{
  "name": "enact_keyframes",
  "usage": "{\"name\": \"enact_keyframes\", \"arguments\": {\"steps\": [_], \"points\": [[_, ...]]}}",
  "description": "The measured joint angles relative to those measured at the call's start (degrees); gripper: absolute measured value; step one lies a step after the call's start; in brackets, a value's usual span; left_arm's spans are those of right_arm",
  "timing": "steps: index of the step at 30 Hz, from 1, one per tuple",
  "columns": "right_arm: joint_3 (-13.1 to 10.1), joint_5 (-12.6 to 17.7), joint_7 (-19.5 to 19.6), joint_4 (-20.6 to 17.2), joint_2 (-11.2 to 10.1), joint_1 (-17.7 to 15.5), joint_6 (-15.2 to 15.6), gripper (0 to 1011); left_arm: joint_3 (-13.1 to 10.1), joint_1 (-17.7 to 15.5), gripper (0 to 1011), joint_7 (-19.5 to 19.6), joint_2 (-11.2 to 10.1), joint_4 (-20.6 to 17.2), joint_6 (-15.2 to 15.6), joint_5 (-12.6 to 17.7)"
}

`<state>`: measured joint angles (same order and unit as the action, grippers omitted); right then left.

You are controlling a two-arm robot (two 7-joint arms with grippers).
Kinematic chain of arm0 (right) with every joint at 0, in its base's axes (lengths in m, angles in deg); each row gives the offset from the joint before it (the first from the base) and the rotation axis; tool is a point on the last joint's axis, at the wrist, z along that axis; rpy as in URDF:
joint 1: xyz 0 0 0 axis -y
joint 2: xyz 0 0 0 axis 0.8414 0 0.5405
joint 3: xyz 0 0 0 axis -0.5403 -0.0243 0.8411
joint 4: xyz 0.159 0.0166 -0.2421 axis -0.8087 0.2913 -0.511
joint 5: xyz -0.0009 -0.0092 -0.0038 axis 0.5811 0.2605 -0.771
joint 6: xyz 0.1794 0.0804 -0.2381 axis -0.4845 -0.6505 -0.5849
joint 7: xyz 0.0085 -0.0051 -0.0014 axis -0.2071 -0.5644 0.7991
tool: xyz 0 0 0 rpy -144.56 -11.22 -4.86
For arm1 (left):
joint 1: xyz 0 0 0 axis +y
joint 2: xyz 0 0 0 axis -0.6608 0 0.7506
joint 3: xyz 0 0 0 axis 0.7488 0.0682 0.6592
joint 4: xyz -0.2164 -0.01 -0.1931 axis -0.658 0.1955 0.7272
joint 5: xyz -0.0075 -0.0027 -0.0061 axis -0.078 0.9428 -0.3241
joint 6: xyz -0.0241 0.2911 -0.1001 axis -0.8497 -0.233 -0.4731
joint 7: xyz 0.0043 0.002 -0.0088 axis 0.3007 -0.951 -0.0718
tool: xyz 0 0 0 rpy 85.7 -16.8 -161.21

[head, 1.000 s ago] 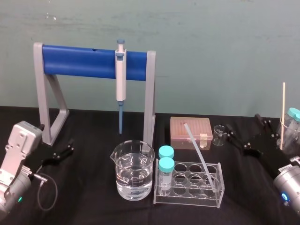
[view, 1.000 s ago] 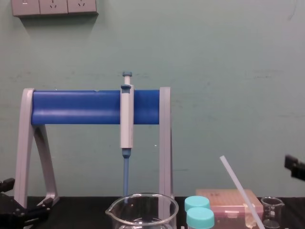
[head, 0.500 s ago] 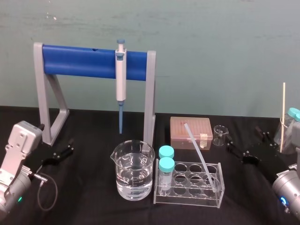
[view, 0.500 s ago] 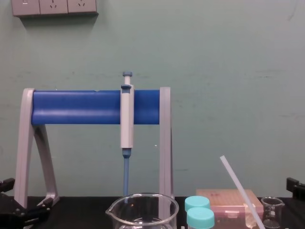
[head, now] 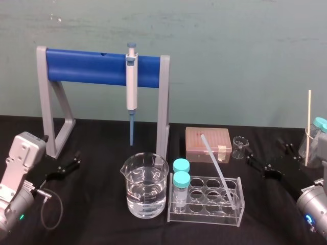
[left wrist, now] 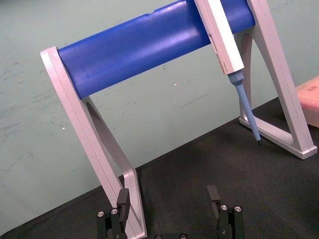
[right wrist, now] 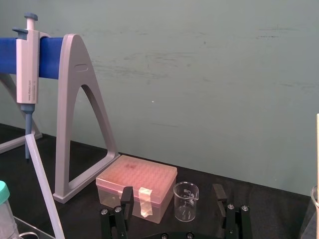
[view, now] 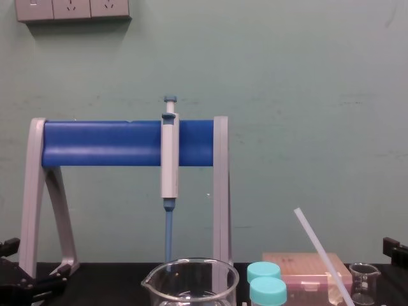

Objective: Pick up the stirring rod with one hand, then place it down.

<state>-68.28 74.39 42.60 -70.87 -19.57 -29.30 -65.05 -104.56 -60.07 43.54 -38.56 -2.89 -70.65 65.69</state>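
The stirring rod [head: 216, 163] is a thin, whitish, translucent rod that leans in the clear tube rack [head: 227, 210], its top end over the pink box; it also shows as the rod [view: 317, 250] and the rod [right wrist: 44, 191]. My right gripper [head: 265, 152] stands open just above the table, to the right of the rod and apart from it. The wrist view shows the right gripper [right wrist: 173, 195] with jaws wide and nothing held. My left gripper [head: 75, 159] rests open at the far left by the stand's foot, and the left gripper [left wrist: 168, 196] is empty.
A blue-and-grey stand [head: 163, 112] carries a hanging pipette [head: 132, 89]. In front are a beaker of water [head: 145, 186] and two teal-capped tubes [head: 180, 179]. The pink box [head: 207, 143] and small beaker [head: 238, 147] sit behind the rack. A tan stick [head: 308, 122] stands at the right edge.
My right gripper has come down toward the table and drawn slightly back to the right, still open. The rod and the left arm have not moved.
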Motion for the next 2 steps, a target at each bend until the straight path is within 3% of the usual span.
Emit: {"name": "enact_keyframes", "arguments": {"steps": [2], "points": [[0.0, 0.0, 0.0, 0.0, 0.0, 0.0, 0.0, 1003, 0.0, 0.0, 1000, 0.0, 0.0, 0.0, 0.0, 0.0]]}}
